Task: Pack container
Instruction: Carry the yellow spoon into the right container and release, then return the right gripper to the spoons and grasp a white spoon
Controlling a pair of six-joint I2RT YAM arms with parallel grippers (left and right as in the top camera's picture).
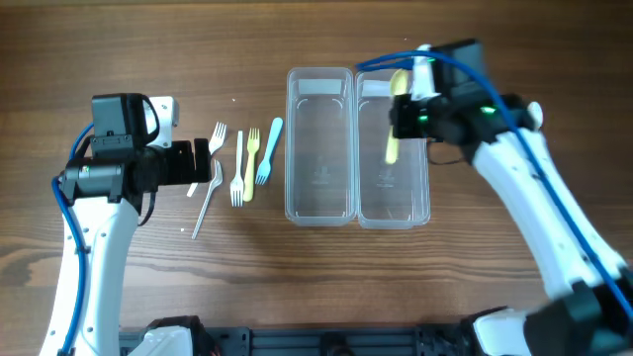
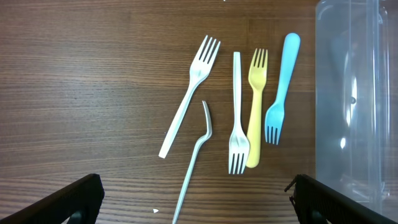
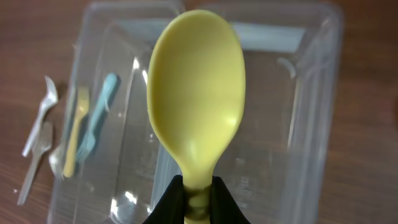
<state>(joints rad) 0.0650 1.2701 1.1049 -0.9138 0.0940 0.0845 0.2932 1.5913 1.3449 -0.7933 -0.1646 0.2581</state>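
Above the right container, the right tool is pinching the handle of the yellow spoon, holding it over that open tub; the spoon does not appear to be set down yet. Beside it, the left container looks empty too. Farther left, 5 forks lie loose on the table, and the left tool hangs over them spread wide, gripping nothing. Packing looks barely begun: 0 pieces are in, the spoon seems closest, and all 5 forks are left.

White arm links, black joints — blue cables
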